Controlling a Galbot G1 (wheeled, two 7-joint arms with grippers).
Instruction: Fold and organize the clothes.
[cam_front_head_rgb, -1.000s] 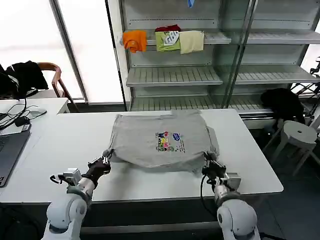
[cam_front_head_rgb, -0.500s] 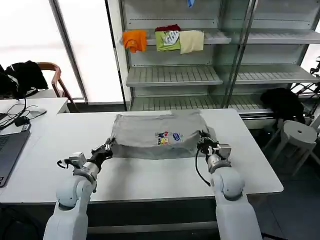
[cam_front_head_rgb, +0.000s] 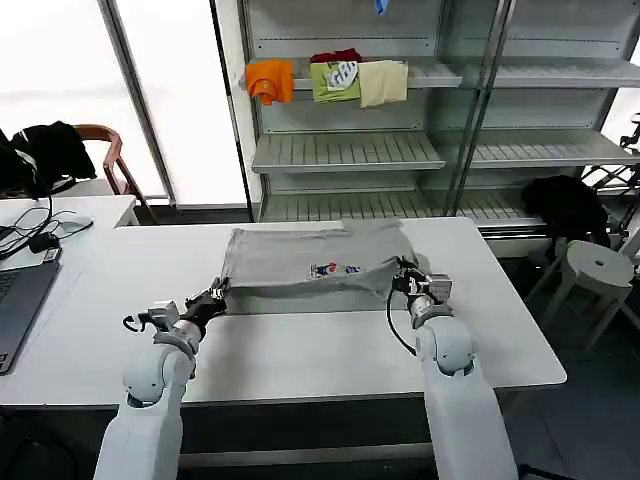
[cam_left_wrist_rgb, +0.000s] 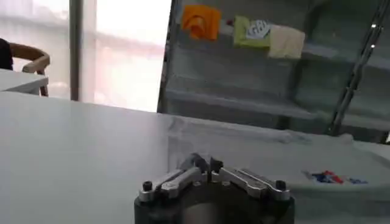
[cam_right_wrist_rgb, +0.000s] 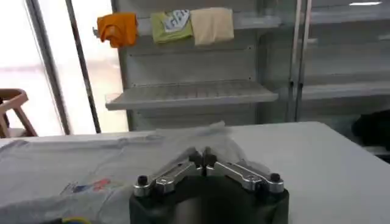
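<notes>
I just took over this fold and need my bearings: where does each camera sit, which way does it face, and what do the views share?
Head view: high on the robot, facing forward and down at the table; both arms show, left gripper and right gripper shut on the T-shirt.
Left wrist view: low behind the left gripper, facing the shelves.
Right wrist view: low behind the right gripper, facing the shelves.
Shared: the T-shirt, the shelves.

Bright daylight floods in from the window (cam_front_head_rgb: 60, 90) left of the shelving (cam_front_head_rgb: 420, 100), blown out to white; white table (cam_front_head_rgb: 300, 345) evenly lit, shadows soft and faint; both wrist views hazy, washed, shelving behind soft-focused.
</notes>
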